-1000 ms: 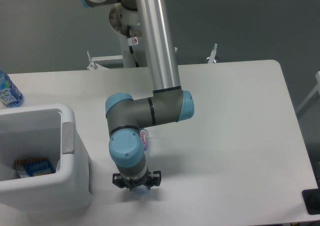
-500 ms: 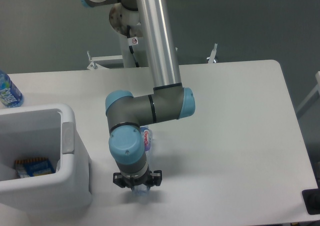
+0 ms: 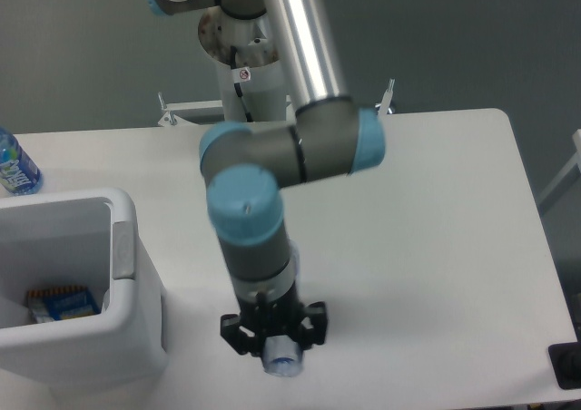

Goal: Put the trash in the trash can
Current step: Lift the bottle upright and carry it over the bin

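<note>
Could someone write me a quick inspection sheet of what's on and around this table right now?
Surface: white table, mostly bare.
Job's things: boxy white plastic trash can at the left edge; the clear plastic bottle with pale blue cap is held roughly level under the arm, mostly hidden by it. No crumpled paper wrapper seen.
Clutter: blue-labelled water bottle at the far left edge; a blue packet inside the can.
Grippers: black two-finger pincer points down, apparently closed on the bottle near its base.
Cables: a black one by the robot pedestal.
Surroundings: grey floor; white robot pedestal behind the table; a dark object at the lower right edge.
</note>
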`<action>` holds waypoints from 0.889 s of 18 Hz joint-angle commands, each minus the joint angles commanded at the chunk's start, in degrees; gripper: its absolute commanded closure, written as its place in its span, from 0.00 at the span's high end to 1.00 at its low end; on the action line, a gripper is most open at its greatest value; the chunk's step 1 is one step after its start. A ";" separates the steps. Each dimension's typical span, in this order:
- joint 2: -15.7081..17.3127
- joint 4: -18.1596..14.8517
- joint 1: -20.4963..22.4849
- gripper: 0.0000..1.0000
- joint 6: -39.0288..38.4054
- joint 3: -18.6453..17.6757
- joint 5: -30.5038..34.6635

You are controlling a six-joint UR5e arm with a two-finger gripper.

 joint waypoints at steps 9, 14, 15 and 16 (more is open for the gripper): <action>6.25 2.12 1.51 0.52 -9.77 0.09 -4.68; 8.18 2.12 -3.15 0.53 -11.62 0.35 -4.76; 8.36 2.12 -3.76 0.53 -11.62 0.35 -5.11; 8.45 2.12 -4.46 0.53 -11.62 0.44 -6.42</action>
